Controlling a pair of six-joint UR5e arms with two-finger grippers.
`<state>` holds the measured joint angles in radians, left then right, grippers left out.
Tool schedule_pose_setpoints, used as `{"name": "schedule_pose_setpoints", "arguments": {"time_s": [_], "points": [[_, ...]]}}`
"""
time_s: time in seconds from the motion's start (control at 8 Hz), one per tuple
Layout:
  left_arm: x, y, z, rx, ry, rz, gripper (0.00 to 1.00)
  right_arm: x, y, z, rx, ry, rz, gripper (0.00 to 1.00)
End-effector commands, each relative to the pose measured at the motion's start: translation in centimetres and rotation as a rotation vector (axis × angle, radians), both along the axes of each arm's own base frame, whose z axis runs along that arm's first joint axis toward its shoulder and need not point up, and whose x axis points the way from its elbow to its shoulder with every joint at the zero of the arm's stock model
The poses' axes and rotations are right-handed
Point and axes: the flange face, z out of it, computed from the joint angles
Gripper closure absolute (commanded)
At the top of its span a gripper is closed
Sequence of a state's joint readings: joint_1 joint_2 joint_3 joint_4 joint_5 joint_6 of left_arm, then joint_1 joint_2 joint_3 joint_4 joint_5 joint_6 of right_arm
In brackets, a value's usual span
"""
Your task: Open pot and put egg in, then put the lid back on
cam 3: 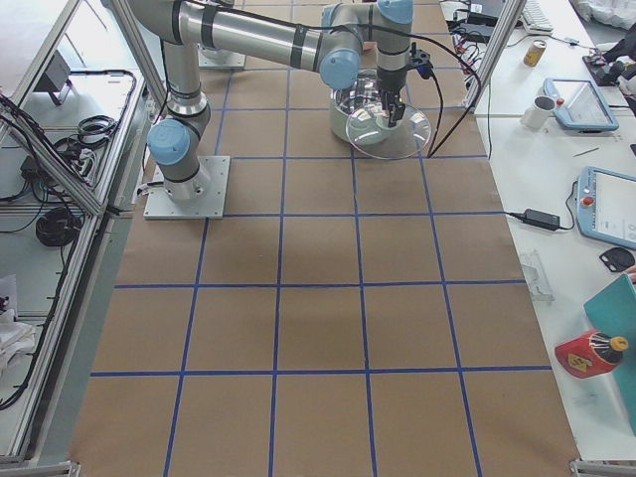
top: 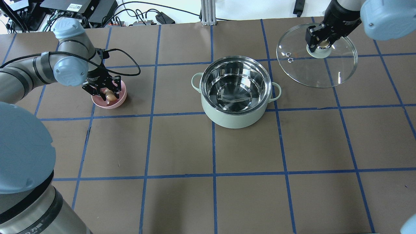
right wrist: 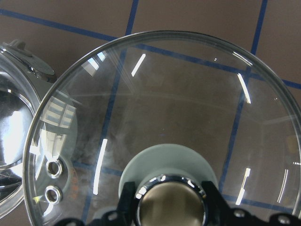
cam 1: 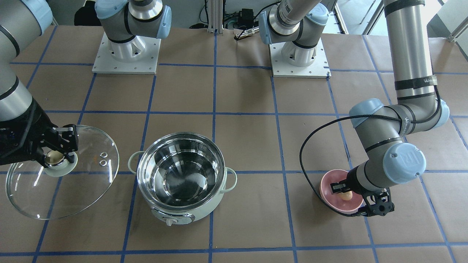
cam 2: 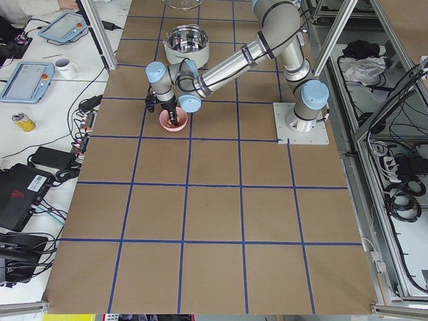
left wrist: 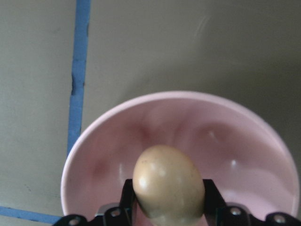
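Left hand [top: 108, 94] closed on the egg [left wrist: 168, 188] inside the pink bowl [top: 120, 99]; right hand [top: 320, 44] clamps the lid [top: 325, 70] by its knob [right wrist: 170, 207], right of the open pot [top: 235, 115]. Worktop [top: 178, 146]: brown paper, blue tape grid.

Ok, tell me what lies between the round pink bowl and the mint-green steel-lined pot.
Nothing: the overhead view shows only bare brown table paper and a blue tape line between pink bowl and pot, with a black cable looping nearby.

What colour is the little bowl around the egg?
Pink bowl, clearest in the left wrist view.
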<state>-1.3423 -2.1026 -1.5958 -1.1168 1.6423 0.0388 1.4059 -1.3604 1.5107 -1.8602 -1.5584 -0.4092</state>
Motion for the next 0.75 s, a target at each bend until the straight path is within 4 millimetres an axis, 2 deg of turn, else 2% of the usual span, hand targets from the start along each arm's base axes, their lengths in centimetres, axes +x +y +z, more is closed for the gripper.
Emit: {"name": "schedule_pose_setpoints", "arguments": {"time_s": [0.0, 0.12, 0.25, 0.38, 0.5, 0.62], "points": [[0.0, 0.9, 7.6, -0.106, -0.058, -0.006, 0.91, -0.4, 0.0, 0.0, 0.001, -0.008, 0.005, 1.0], [-0.3, 1.7, 10.1, -0.121, -0.061, -0.007, 0.91, -0.4, 0.0, 0.0, 0.001, -0.007, 0.01, 1.0], [-1.9, 2.3, 13.2, -0.132, -0.056, -0.026, 0.91, -0.4, 0.0, -0.2, 0.002, -0.01, 0.012, 1.0], [-4.7, 2.3, 16.7, -0.161, -0.037, -0.056, 0.93, -0.4, 0.1, -0.1, 0.002, -0.009, 0.012, 1.0], [-9.2, 2.2, 18.8, -0.189, -0.024, -0.089, 0.93, -0.4, 0.1, 0.0, 0.001, -0.01, 0.012, 1.0], [-13.8, 2.9, 19.1, -0.18, -0.013, -0.124, 0.93, -0.4, 0.1, -0.2, 0.006, -0.007, 0.028, 1.0]]}}
